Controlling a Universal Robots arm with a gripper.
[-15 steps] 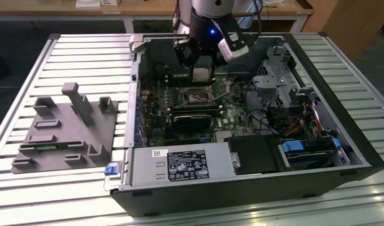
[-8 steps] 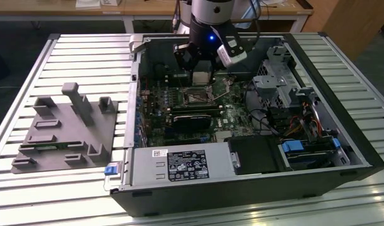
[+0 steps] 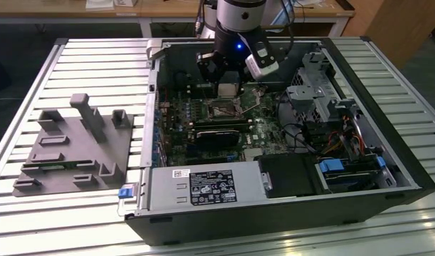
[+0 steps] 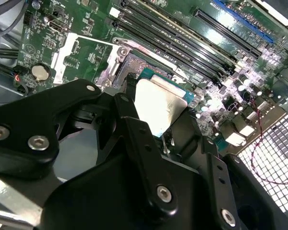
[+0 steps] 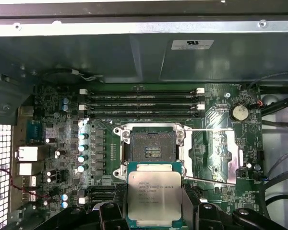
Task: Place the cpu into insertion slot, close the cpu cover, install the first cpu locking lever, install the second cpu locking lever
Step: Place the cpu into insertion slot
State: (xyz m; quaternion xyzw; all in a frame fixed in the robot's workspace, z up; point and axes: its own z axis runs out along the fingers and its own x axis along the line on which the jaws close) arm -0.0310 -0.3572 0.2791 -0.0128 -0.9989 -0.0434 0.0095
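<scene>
While the cpu [image 5: 153, 187] is not yet seated, it is clamped by its opposite edges in the black hand [image 5: 153, 210], silvery top facing up. It is held in the air close to the insertion slot [image 5: 151, 147], with one edge overlapping the slot's rim in the first wrist view. The second wrist view shows the same grip: the cpu [image 4: 158, 105] sits between the hand's dark fingers [image 4: 134, 124].

The insertion slot is empty, its dark centre and contact field fully exposed. Beside the slot, the cpu cover [image 5: 215, 153] lies flipped open and flat against the green board. Two thin metal rods [image 5: 211, 129] run along the cover's edges away from the slot; they look like the locking levers, both released.

Judging from this, the first step is under way and unfinished. Closing the cover and fastening both levers remain undone.

On the slot's far side from the cpu run long black memory slots [image 5: 141, 103]. In the exterior view, the hand [image 3: 228, 80] hangs inside an open computer case [image 3: 409, 160], just over the slot [image 3: 223, 109]. The case rests on a slatted metal desk [image 3: 96, 53], and a grey moulded fixture [image 3: 74, 144] stands well apart from the slot, outside the case.
</scene>
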